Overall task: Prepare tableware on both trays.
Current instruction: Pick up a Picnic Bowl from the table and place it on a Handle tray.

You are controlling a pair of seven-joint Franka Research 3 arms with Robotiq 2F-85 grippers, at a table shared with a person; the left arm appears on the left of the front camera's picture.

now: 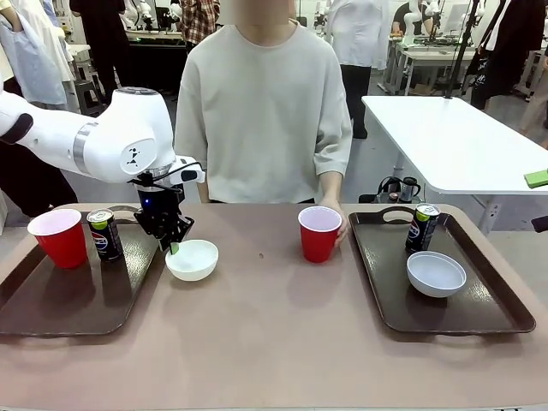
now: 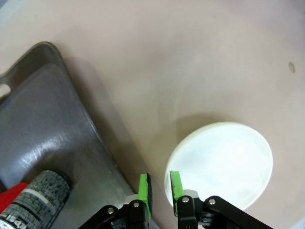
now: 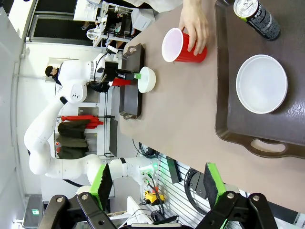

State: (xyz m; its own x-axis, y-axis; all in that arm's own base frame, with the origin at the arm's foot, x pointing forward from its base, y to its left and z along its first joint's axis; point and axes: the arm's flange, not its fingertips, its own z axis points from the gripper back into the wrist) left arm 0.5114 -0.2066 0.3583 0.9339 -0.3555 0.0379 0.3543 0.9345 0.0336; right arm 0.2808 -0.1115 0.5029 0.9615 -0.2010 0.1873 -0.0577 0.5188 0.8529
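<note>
Worktop (image 1: 274,334): brown surface that carries everything; places below are given from its middle.
Left tray (image 1: 60,300): at the robot's left end, already carrying a red cup (image 1: 58,238) and a dark soda can (image 1: 104,234) along its far edge; no bowl inside it yet.
Right tray (image 1: 390,291): at the robot's right end, carrying a second can (image 1: 422,227) and a white bowl (image 1: 436,273); its cup has not been set inside.
Person's hand (image 1: 336,221): just right of the middle, wrapped behind the second red cup (image 1: 318,233), which stands on the bare surface beside the right tray's far-left corner.
Left bowl (image 1: 192,259): left of the middle, on the bare surface just outside the left tray's right rim.
Left tool (image 1: 175,246): clenched on the left rim of that bowl, one green pad inside the wall and one outside, as the left wrist view shows (image 2: 160,190).
Right tool (image 3: 157,183): released, jaws spread wide, hanging above the right end with nothing between them.
Risk, grip: the hold is a thin pinch on a smooth, curved rim, so I judge the bowl could tilt or slip out once lifted.
Risk, rim: carried too low, the bowl's base could catch the tray's raised edge.
Risk, neighbours: a drop-off placed too far back could knock the can, which stands close to the landing area.
</note>
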